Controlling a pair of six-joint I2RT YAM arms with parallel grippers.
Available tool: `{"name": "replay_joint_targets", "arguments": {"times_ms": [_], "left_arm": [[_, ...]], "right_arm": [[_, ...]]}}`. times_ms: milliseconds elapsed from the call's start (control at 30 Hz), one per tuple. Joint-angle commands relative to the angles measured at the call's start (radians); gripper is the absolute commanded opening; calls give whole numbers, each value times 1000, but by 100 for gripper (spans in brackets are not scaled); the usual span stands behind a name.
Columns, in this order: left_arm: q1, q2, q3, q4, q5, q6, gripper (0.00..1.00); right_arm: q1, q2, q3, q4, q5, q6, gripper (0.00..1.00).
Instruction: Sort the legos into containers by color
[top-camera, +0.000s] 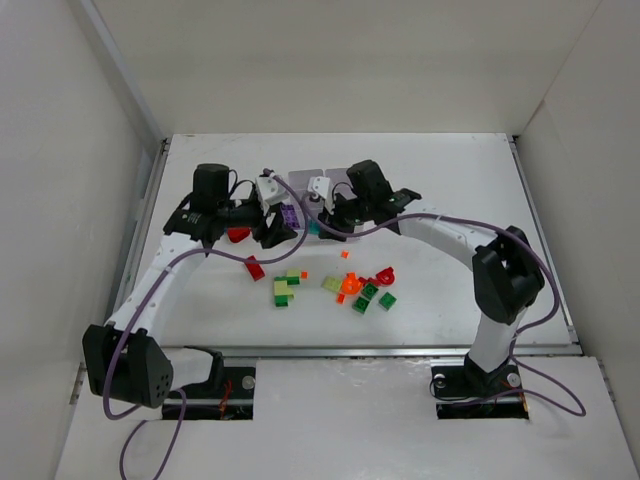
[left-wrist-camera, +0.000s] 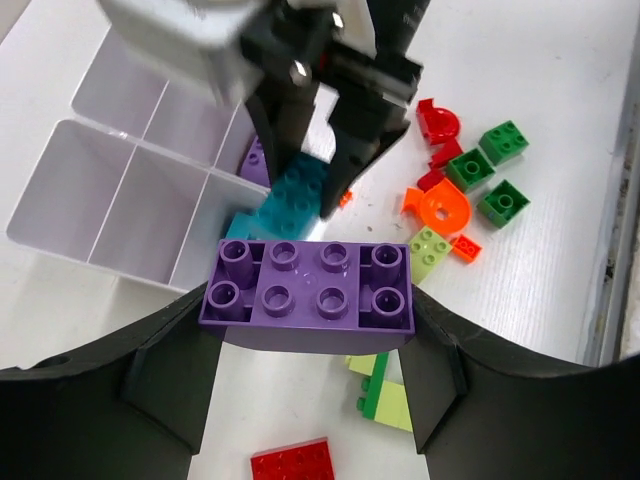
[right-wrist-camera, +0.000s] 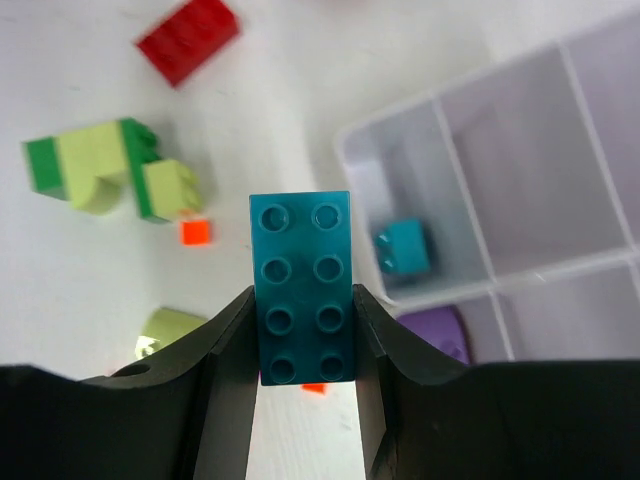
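My left gripper (left-wrist-camera: 308, 305) is shut on a purple two-by-four lego (left-wrist-camera: 308, 285), held by its short ends above the table. Just beyond it my right gripper (left-wrist-camera: 322, 150) is shut on a teal two-by-four lego (right-wrist-camera: 302, 285), gripped by its long sides. Both hang at the near edge of the white containers box (right-wrist-camera: 520, 170), whose compartments hold a small teal lego (right-wrist-camera: 405, 247) and a purple one (right-wrist-camera: 435, 330). From above, the left gripper (top-camera: 275, 225) and right gripper (top-camera: 320, 215) meet over the box (top-camera: 335, 178) and hide most of it.
Loose legos lie in front of the box: a red plate (top-camera: 255, 268), a green and yellow-green cluster (top-camera: 285, 290), orange pieces (top-camera: 350, 285), green bricks (top-camera: 372, 295) and a red piece (top-camera: 385, 275). White walls enclose the table on three sides.
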Motion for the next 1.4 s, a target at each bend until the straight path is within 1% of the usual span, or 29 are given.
{"name": "replay_joint_targets", "arguments": {"times_ms": [0, 33, 67, 167, 233, 400, 533, 633, 800, 900, 967, 1033, 1067, 1167, 1267, 1367], "left_arm": [[-3, -73, -61, 108, -58, -108, 0], [-3, -94, -81, 174, -98, -142, 0], [-3, -106, -100, 202, -115, -191, 0], [-3, -136, -161, 286, -170, -237, 0], [-3, -149, -192, 318, -204, -294, 0], [-3, -159, -224, 392, -296, -364, 0], [6, -159, -243, 446, -351, -404, 0], [6, -159, -252, 457, -374, -430, 0], [15, -159, -270, 484, -386, -441, 0], [15, -159, -279, 493, -386, -441, 0], [15, -159, -279, 493, -395, -441, 0], [15, -159, -279, 493, -396, -420, 0], [15, -159, -279, 493, -396, -420, 0], [15, -159, -279, 493, -396, -409, 0], [15, -159, -279, 493, -386, -400, 0], [15, -159, -279, 484, -345, -388, 0]], "right_arm": [[-42, -65, -4, 37, 108, 7, 0], [-51, -65, -4, 37, 108, 7, 0], [-65, -65, -4, 37, 118, 7, 0], [-65, -65, -4, 48, 162, -9, 0], [-65, -65, -4, 48, 162, -35, 0], [-41, -26, 19, 48, 183, -99, 0], [-2, 25, 81, 59, 194, -136, 0], [-2, 71, 133, 50, 184, -136, 1], [16, 142, 185, 40, 174, -136, 13], [27, 166, 208, 40, 165, -136, 18], [27, 179, 231, 30, 165, -136, 27], [27, 179, 231, 20, 165, -136, 39], [27, 179, 231, 20, 165, -136, 49], [27, 179, 231, 20, 154, -136, 66], [27, 166, 231, 20, 145, -136, 67], [27, 134, 231, 20, 145, -118, 68]]}}
